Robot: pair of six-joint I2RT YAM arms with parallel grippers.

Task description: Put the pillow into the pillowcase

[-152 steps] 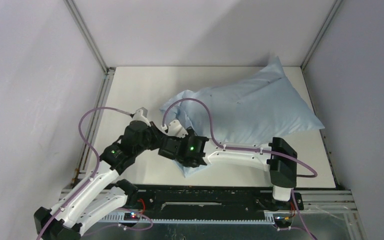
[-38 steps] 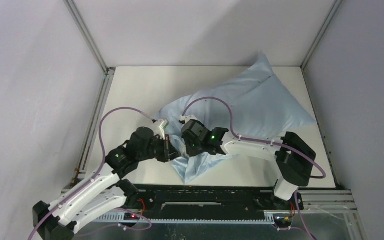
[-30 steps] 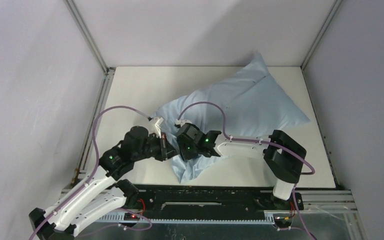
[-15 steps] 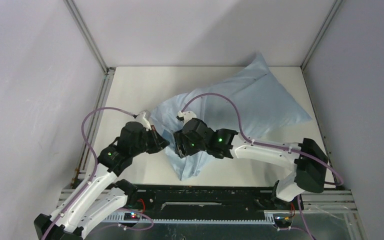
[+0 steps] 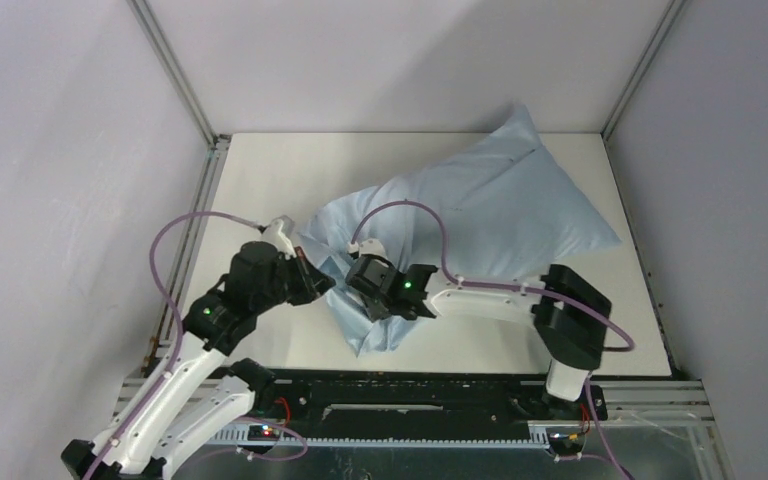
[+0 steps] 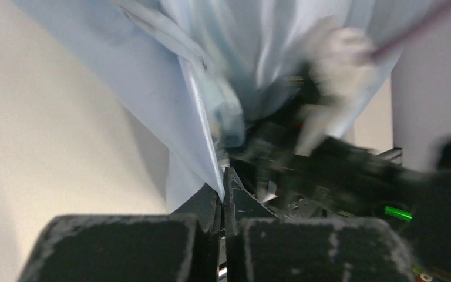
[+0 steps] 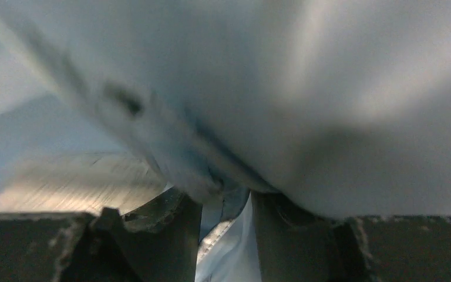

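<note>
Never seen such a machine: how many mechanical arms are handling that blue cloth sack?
2. The left black-and-white arm reaches from the near left, the right one from the near right; both meet at the light blue fabric pillowcase's near-left end. None seems hidden.

The top view looks down from above at the whole pillowcase (image 5: 480, 210); the left wrist camera also shows the table and the right arm; the right one sits tight against the pillowcase's near gathered end (blurred fabric fills most of its view), the part all three share.

Black-and-white arms (image 5: 480, 297) trail looping purple cables (image 5: 400, 206).
</note>
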